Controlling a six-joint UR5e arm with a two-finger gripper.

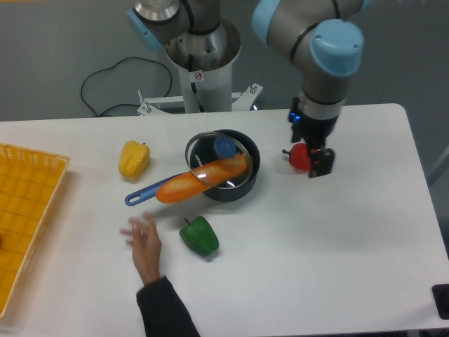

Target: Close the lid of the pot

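The pot lid (pixel 219 160) sits tilted on the pot (pixel 238 184), propped by a bread loaf (pixel 200 180); we judge it unseated, needing the claw (pixel 316 161), grip open at three o'clock, to return.

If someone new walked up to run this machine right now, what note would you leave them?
End effector: hanging to the right of the pot, in front of the red pepper, holding nothing; it is open.
The pot sits mid-table. The pot lid rests on it, tilted and shifted toward the pot's left side, because an orange loaf-like piece sticks out over the rim.
A person's hand is reaching in near the green pepper, so take care.
Done: lid placed on the pot. Left: it is not seated flat; the long piece probably needs moving first.
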